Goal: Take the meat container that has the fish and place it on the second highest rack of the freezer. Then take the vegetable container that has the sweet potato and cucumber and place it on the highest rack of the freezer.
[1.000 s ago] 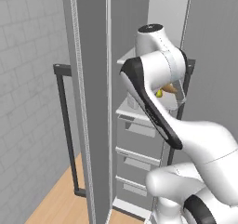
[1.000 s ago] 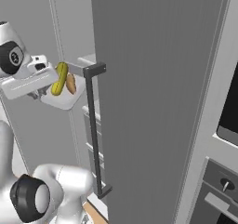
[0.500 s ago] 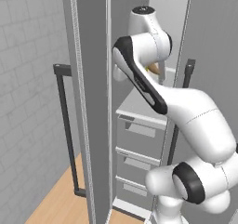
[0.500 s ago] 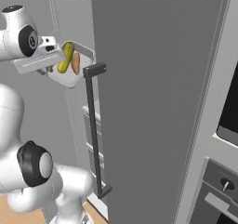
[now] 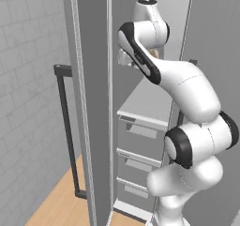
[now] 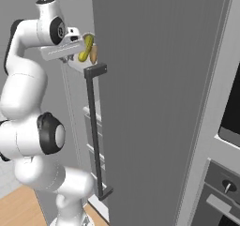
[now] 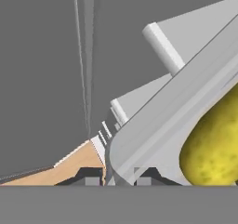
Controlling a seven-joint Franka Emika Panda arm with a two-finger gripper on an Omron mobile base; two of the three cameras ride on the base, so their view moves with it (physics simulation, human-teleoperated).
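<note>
The task looks to be in its second half — the gripper (image 6: 70,56) is closed on the rim of the tray (image 7: 158,125) and holds it high inside the open freezer (image 5: 93,103), near the top, so what seems left is to set it on the highest rack and let go; whether the fish bowl is already on its rack cannot be told. In the tray lie the cucumber (image 6: 86,48) and, just right of it, the sweet potato (image 6: 93,54) — both riding along, tray not yet resting on a shelf.
</note>
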